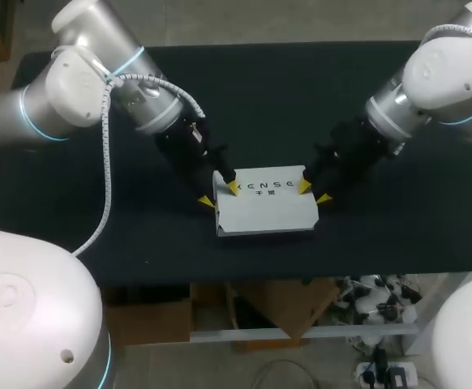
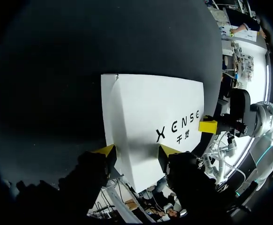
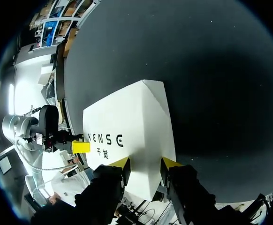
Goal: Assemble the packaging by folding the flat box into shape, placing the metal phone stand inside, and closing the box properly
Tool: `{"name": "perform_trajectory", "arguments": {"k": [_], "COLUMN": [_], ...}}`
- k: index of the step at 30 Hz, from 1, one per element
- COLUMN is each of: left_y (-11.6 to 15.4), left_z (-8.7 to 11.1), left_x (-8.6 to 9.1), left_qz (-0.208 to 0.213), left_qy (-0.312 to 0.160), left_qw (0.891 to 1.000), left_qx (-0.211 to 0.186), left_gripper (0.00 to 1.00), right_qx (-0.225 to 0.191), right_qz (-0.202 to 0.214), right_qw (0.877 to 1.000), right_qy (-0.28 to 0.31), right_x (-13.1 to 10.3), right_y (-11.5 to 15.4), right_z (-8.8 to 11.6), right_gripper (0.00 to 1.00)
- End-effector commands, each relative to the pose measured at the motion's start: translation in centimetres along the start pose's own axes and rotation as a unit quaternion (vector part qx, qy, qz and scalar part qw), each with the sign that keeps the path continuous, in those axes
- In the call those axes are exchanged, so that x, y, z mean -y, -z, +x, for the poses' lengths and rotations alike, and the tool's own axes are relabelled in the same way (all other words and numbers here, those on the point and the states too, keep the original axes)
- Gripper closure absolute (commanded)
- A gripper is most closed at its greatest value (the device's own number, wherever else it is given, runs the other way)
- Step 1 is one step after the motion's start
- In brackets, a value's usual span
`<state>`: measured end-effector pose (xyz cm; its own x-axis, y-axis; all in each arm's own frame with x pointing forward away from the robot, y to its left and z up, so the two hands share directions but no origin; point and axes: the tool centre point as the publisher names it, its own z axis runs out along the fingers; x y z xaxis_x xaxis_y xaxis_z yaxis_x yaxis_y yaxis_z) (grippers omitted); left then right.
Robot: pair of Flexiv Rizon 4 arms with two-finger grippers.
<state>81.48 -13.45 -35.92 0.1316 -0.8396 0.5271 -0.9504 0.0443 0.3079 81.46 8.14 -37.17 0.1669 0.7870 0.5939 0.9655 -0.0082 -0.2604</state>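
White box (image 1: 268, 209), closed. My left gripper (image 1: 220, 194) at its left end, my right gripper (image 1: 314, 193) at its right end; whether either clamps it, I cannot tell.

Box (image 1: 266, 208) interior out of sight

Box (image 1: 266, 203): on the surface (image 1: 301, 97), centre, near its front edge. Left claw (image 1: 220, 194) at box's left end; right claw (image 1: 314, 192) at its right end.
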Motion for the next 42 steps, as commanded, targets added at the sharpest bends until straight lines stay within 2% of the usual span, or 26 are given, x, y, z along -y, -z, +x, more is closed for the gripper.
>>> {"name": "perform_trajectory", "arguments": {"k": [1,27,33,42], "left_y": [0.0,0.6,0.7,1.0], "left_z": [0.7,1.0,1.2,1.6], "left_x": [0.2,0.4,0.4,0.4], "left_qz": [-0.006,-0.03,-0.036,-0.043], "left_qy": [0.006,0.042,0.049,0.056], "left_qw": [1.0,0.999,0.998,0.997], "left_qx": [0.008,0.011,0.016,0.019], "left_gripper": [0.42,0.43,0.39,0.44], "right_qx": [0.0,0.003,0.001,0.002], "right_qz": [0.011,0.035,0.039,0.044], "right_qw": [1.0,0.999,0.999,0.999], "right_qy": [-0.003,-0.022,-0.025,-0.032], "right_x": [-0.6,-0.8,-0.8,-1.0], "right_y": [-0.1,0.5,0.8,1.2], "right_z": [0.5,1.0,1.1,1.5], "right_gripper": [0.56,0.57,0.57,0.58]}}
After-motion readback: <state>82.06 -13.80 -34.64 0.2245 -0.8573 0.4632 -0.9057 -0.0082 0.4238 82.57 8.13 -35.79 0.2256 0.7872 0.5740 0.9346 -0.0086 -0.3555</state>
